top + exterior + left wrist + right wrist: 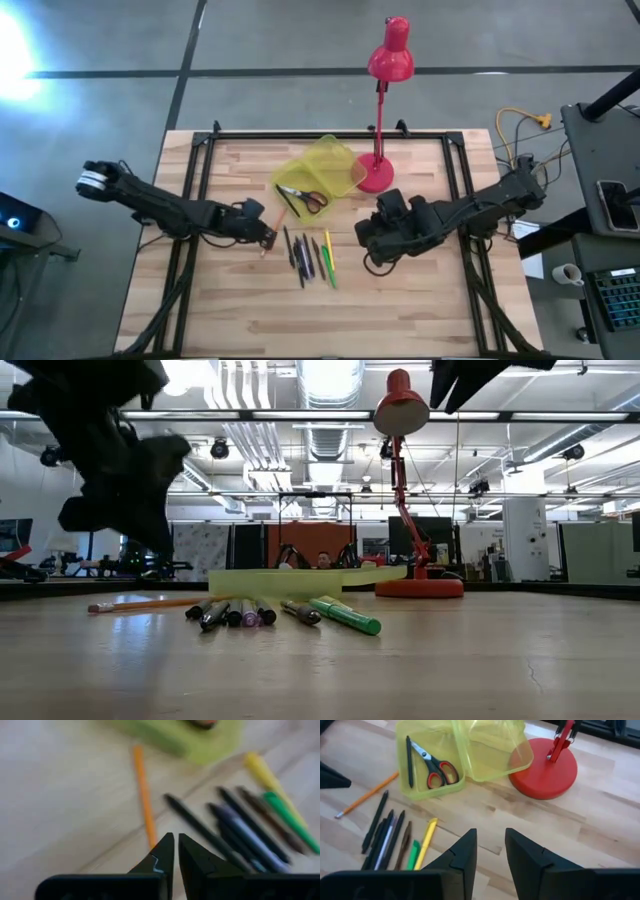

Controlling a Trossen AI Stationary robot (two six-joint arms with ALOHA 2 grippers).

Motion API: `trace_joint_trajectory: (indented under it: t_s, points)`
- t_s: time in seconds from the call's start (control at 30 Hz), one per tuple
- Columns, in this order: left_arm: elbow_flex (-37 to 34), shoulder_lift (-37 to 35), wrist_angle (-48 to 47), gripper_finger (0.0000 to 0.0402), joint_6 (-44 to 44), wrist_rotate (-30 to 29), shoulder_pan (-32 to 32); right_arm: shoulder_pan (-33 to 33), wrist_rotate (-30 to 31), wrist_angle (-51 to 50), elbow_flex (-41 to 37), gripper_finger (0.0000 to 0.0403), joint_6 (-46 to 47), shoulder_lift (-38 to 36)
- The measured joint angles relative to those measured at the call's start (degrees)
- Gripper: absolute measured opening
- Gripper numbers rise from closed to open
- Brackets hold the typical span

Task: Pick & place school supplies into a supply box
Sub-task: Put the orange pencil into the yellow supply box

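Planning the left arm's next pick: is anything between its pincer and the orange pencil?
Nothing visible. The left pincer hangs just above the orange pencil, its tips nearly together, with bare table between. The other pens lie off to one side.

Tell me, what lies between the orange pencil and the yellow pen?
A row of dark pens, seen from above, between the orange pencil and the yellow pen.

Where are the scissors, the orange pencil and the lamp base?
scissors (436, 767): right wrist view, at the pivot, inside the open case.
orange pencil (144, 795): left wrist view, mid-shaft, on the table.
lamp base (545, 772): right wrist view, top of the red disc.
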Motion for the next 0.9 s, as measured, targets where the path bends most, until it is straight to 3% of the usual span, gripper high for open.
trace_joint_trajectory:
  t_s: [0.3, 0.5, 0.7, 0.9]
  points:
    - [4.68, 13.29, 0.31, 0.0103, -2.87, 0.26, 1.19, -0.56, -0.17, -0.08, -0.38, 0.0099, -1.67, 0.45]
    - [7.12, 21.24, -1.18, 0.0115, -1.06, 1.61, 1.02, -0.62, -0.17, -0.21, -0.65, 0.0096, -1.77, 0.46]
    - [9.55, 25.65, -8.0, 0.0096, 2.08, 1.97, 0.38, -0.62, -0.17, -0.25, -1.06, 0.01, -1.77, 0.46]
    - [8.08, 25.78, -13.74, 0.0015, 5.39, 3.47, 0.24, -0.62, -0.17, -0.22, -1.27, 0.0095, -1.92, 0.46]
